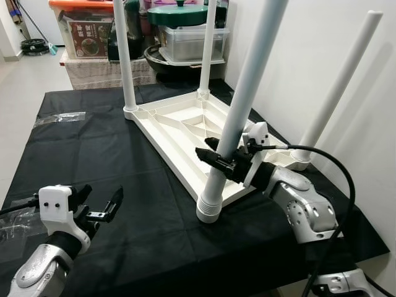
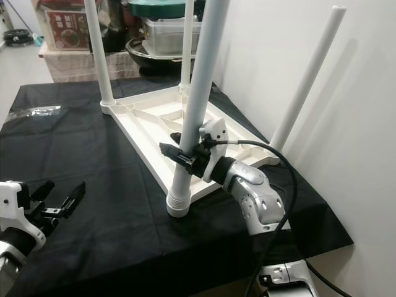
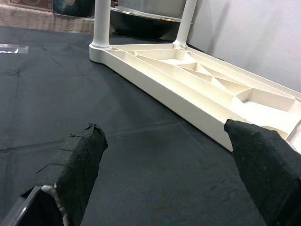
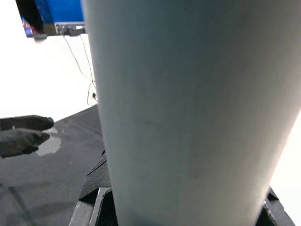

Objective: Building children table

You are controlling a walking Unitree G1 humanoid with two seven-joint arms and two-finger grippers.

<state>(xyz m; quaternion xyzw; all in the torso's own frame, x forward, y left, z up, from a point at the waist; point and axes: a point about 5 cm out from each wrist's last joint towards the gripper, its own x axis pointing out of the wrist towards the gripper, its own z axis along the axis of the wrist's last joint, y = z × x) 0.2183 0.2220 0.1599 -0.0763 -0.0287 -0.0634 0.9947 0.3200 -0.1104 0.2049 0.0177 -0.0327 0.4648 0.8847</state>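
Upside-down white table top (image 1: pixel 185 127) at frame centre on black tablecloth (image 1: pixel 93 154), ribbed underside up, four white legs sticking up from the corners. Nearest leg (image 1: pixel 238 111) running from lower centre to top right of frame, long axis near vertical, slightly tilted, threaded collar at its base seated at the near corner socket. Right gripper (image 1: pixel 218 156) clamped around that leg low on the shaft, just above the collar, fingers wrapping both sides; right wrist view up against the leg (image 4: pixel 188 108). Clearly the nearer arm; likely twisting the leg home about its long axis. Left gripper (image 1: pixel 99 207) at lower left, fingers spread, holding nothing, hovering above cloth, well apart from the table top edge (image 3: pixel 188 89). Far legs at top centre, fourth leg (image 1: pixel 340 86) leaning along white wall at right. Storage boxes and lidded pot (image 1: pixel 179 15) behind, top of frame. Plastic wrapper (image 1: pixel 62 117) at upper left on cloth.
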